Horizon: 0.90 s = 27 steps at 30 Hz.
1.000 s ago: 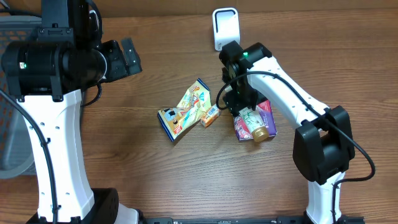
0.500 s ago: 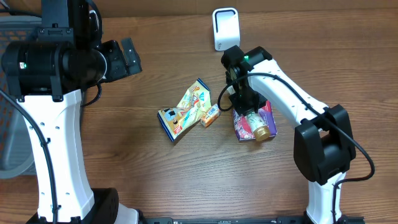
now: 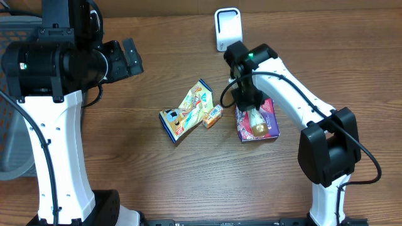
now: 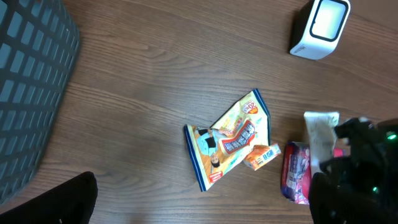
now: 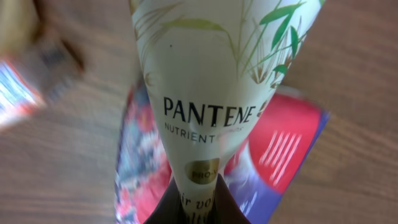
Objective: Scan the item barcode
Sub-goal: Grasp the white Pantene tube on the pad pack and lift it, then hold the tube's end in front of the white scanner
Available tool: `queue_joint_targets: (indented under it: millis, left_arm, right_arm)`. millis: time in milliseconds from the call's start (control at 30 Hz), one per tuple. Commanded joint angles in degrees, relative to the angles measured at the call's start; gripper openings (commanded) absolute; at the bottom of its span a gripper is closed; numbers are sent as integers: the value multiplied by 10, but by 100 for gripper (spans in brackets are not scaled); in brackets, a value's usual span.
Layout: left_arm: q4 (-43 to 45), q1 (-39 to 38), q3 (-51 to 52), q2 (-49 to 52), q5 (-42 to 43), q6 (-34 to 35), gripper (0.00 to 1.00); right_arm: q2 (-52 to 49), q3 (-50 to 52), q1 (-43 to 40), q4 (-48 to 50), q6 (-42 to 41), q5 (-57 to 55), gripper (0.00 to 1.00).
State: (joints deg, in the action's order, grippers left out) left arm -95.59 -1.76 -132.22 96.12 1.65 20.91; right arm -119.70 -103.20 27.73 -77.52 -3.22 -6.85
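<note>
Since a second ago the right gripper (image 3: 246, 102) has closed down and now pinches the Pantene tube (image 5: 214, 93), held over the purple packet (image 3: 270, 118). The left gripper (image 3: 125, 56) hangs wide open, well apart.

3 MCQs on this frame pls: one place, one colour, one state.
1. Where is the white scanner?
A) on a shelf
B) on the table, beyond the right claw
C) on the floor

2. Colour of the small box beside the snack bag?
A) green
B) black
C) orange

3. State of the right claw?
A) shut on the Pantene tube
B) open over bare wood
C) shut on the small box

Answers:
1 B, it stands on the wood past the right arm.
2 C, orange in the overhead view.
3 A, the wrist view shows the tube gripped.
</note>
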Motion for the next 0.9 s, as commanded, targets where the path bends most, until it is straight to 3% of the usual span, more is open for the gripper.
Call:
queue_joint_targets:
  millis: [0, 467, 867]
  left_arm:
    - [2, 2, 2, -8, -2, 5, 100]
    - [2, 2, 2, -8, -2, 5, 100]
    - [2, 2, 2, -8, -2, 5, 100]
  right_arm:
    - [3, -70, -16, 21, -16, -7, 4]
    - [0, -107, -32, 379, -16, -15, 4]
    - [-36, -100, -32, 535, -72, -51, 4]
